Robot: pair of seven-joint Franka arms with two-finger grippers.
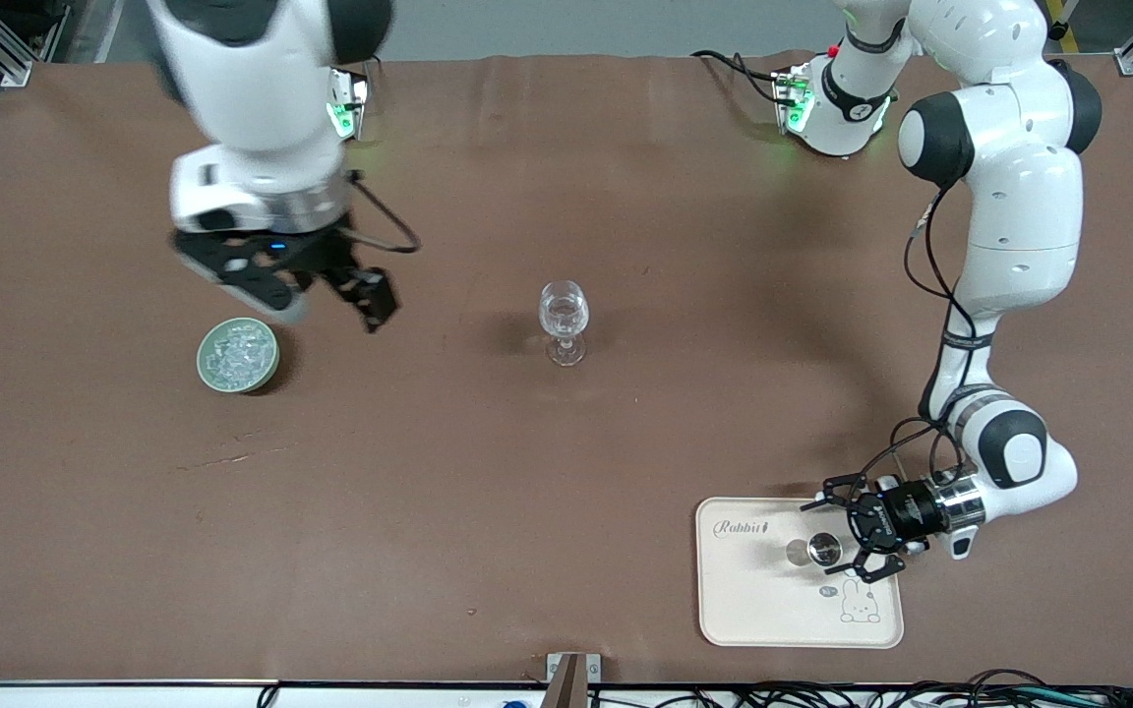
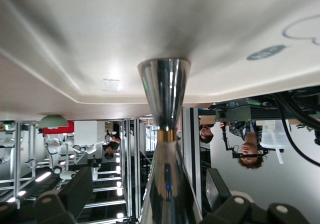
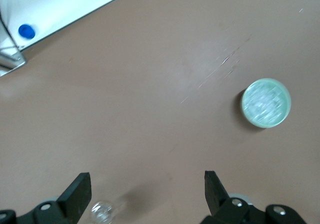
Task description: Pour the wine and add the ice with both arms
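Lowest in the front view, a cream tray (image 1: 773,615) printed with a rabbit is seen at the lower right of the frame, lying flat on the brown desk (image 1: 488,492) toward the left arm's end. On the tray a small silvery jigger (image 1: 819,550) stands upright, and the left gripper (image 1: 857,536) is held level just above the tray, its jaws spread open on either side of the jigger without closing on it. In the left wrist view the hourglass-shaped jigger (image 2: 164,134) fills the middle of the frame, with a black fingertip (image 2: 75,191) showing at each side and apart from the metal.

At the centre of the front view a clear stemmed wine glass (image 1: 564,322) stands upright on the desk. At the middle left a small pale-green bowl (image 1: 238,356) heaped with ice cubes (image 1: 235,351) rests on the desk toward the right arm's end. The right gripper (image 1: 330,295) is held in the air over the desk just beside the bowl, its jaws spread wide and holding nothing; in the right wrist view the bowl (image 3: 266,103) is seen at the right of the frame.
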